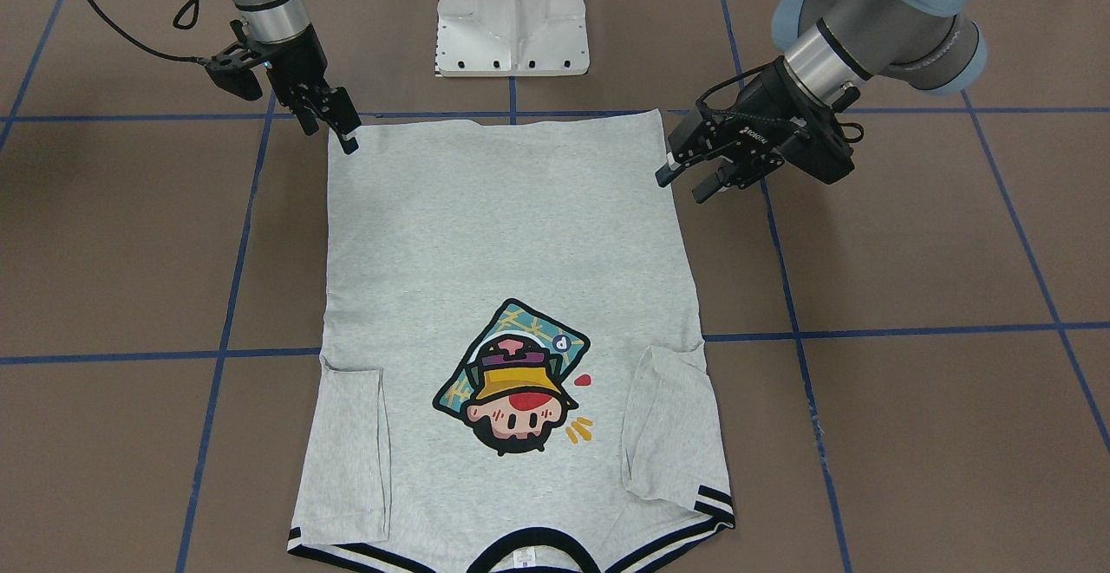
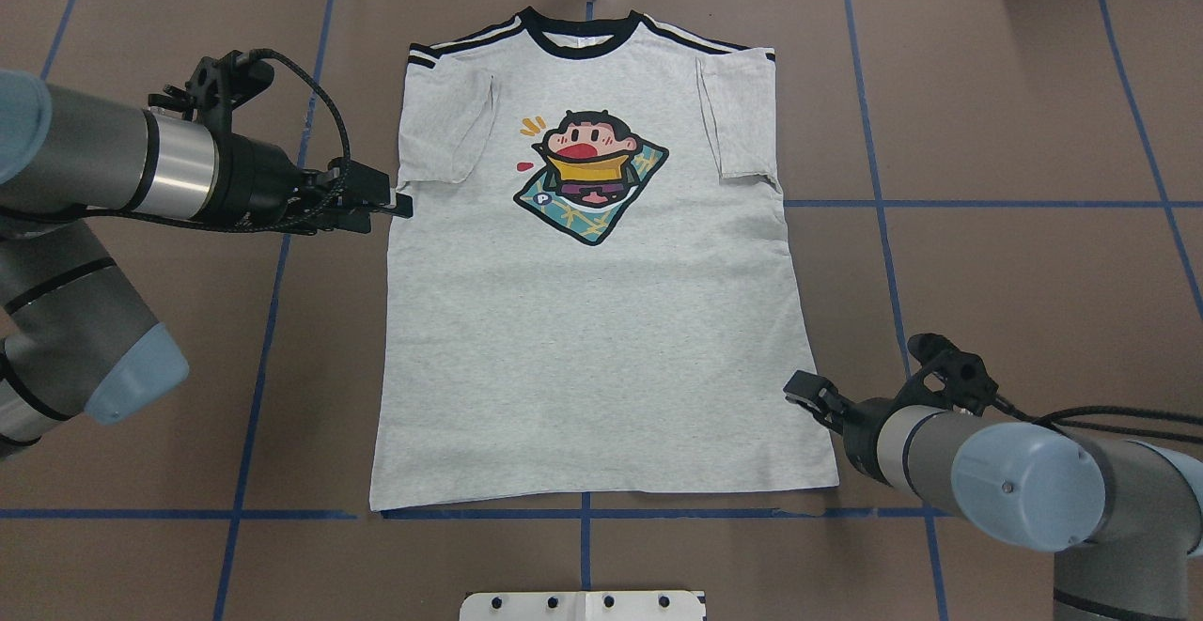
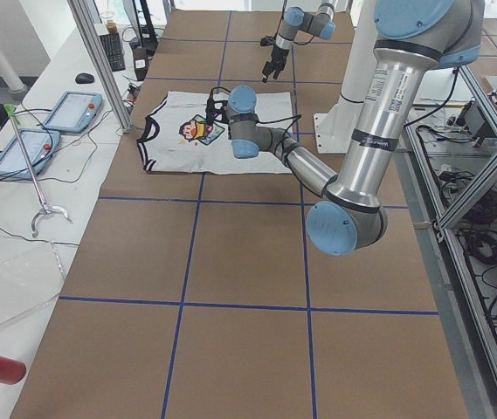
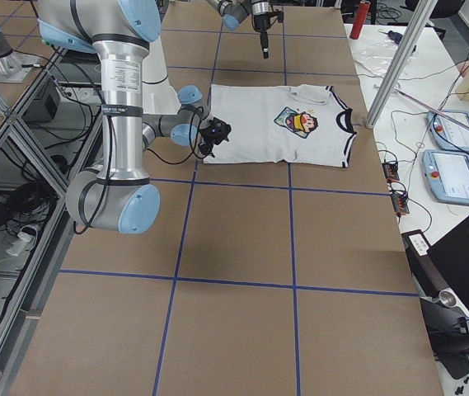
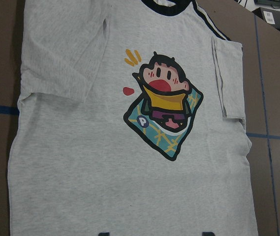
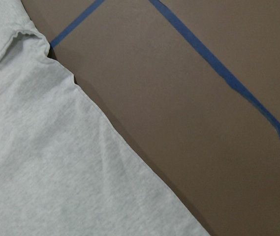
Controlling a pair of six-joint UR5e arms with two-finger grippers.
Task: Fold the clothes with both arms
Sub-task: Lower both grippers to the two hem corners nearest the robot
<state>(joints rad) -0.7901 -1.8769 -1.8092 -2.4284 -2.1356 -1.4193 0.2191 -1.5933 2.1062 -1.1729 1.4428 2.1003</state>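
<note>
The light grey T-shirt point(image 1: 503, 235) lies flat and print-up on the brown table point(image 2: 987, 255), collar away from the robot and both short sleeves folded in over the body. It also shows in the overhead view point(image 2: 592, 339) and the left wrist view point(image 5: 80, 162). My left gripper point(image 1: 687, 183) is open and empty; it hovers above the shirt's left side edge point(image 2: 395, 204). My right gripper point(image 1: 329, 129) is open and empty, low beside the shirt's right hem corner point(image 2: 801, 392). The right wrist view shows the shirt's edge point(image 6: 41, 162) and bare table, with no fingers visible.
The white pedestal point(image 1: 512, 27) stands at the robot's side of the table, just behind the hem. Blue tape lines point(image 2: 987, 204) grid the brown surface. Side benches hold tablets point(image 4: 457, 177) and cables beyond the table's far edge.
</note>
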